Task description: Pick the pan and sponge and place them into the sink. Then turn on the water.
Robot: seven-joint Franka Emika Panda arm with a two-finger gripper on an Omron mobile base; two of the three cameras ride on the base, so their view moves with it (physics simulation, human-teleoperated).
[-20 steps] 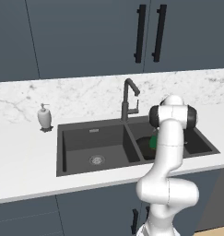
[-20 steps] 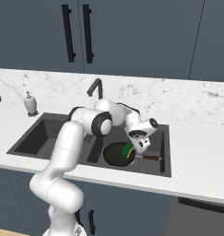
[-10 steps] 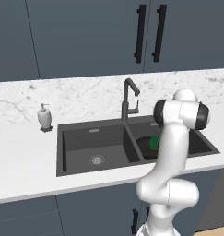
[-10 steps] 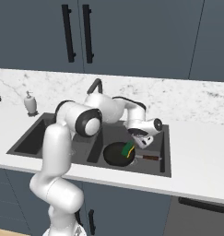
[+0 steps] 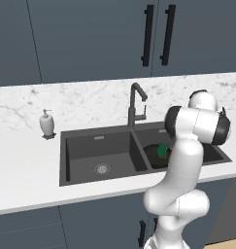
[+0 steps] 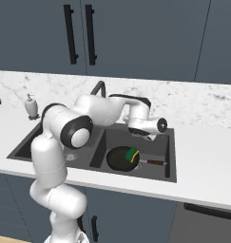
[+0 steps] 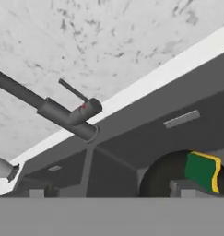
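**Hovering over the right basin with jaws apart**

Hanging above the sink (image 6: 170, 156), the gripper (image 6: 144, 136) has its fingers spread wide and holds nothing. The pan (image 6: 120, 159) lies in the right basin, its reddish handle pointing to 3 o'clock in the right base view. The sponge (image 6: 132, 154) rests on the pan, at its 1 o'clock edge. The faucet (image 7: 53, 113) stands at 10 o'clock from the pan in the hand view. A soap dispenser (image 5: 47, 123) stands on the counter (image 5: 22, 165), well apart.
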